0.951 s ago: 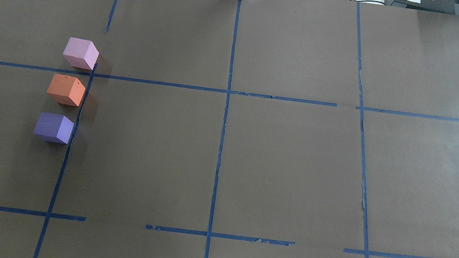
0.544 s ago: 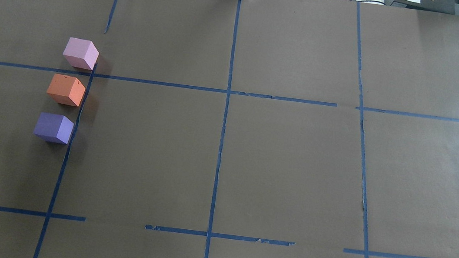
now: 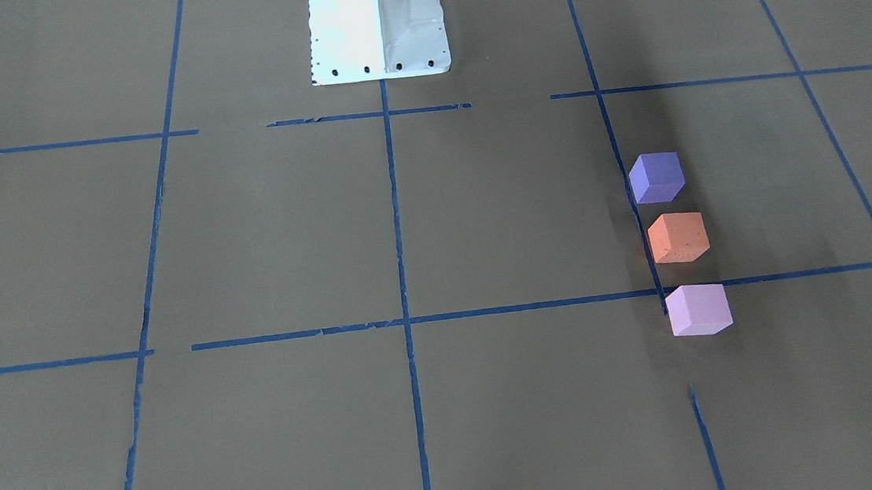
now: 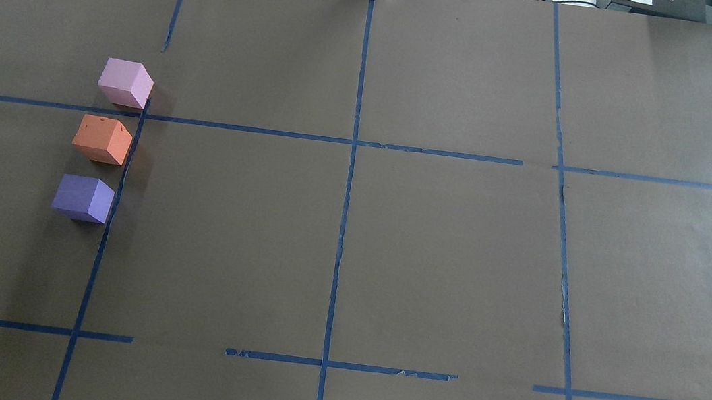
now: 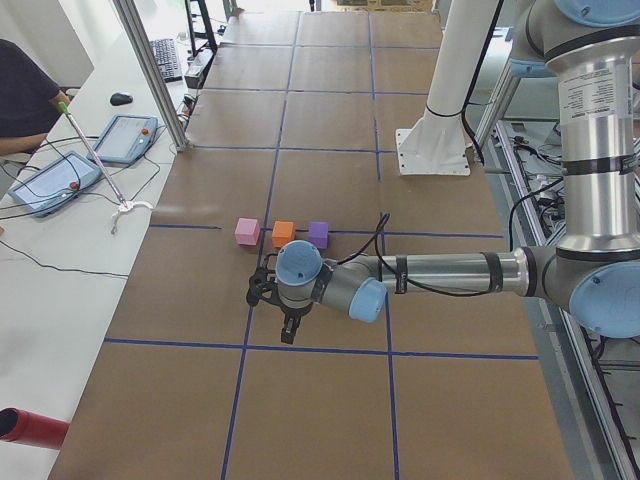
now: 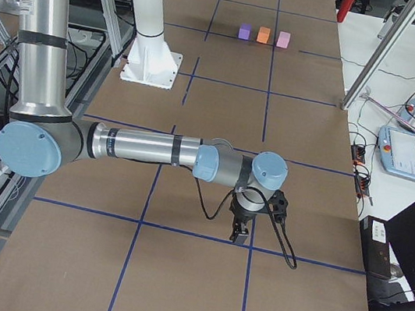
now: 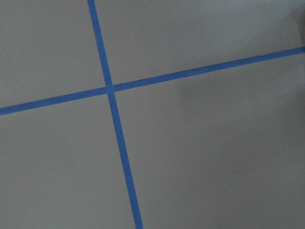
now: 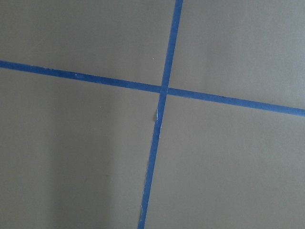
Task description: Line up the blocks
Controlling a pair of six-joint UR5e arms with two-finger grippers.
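Line, pink block point(image 4: 125, 82), orange block point(image 4: 102, 139), purple block point(image 4: 83, 198)

The pink-lilac block point(image 4: 125, 82), the orange block point(image 4: 102, 139) and the blue-purple block point(image 4: 83, 198) were each one plain matte colour. The table point(image 4: 458, 253) was brown, crossed by a grid of blue tape lines point(image 4: 342, 225). The robot base point(image 3: 375, 21) was white, and the left arm point(image 5: 440, 270) and right arm point(image 6: 142, 146) were silver with light blue joint caps.

Left arm point(image 5: 440, 272), right arm point(image 6: 138, 146), white pedestal point(image 3: 375, 21)
Silver tubes, pale-blue joint caps, black cables; dark screws along the pedestal's foot.
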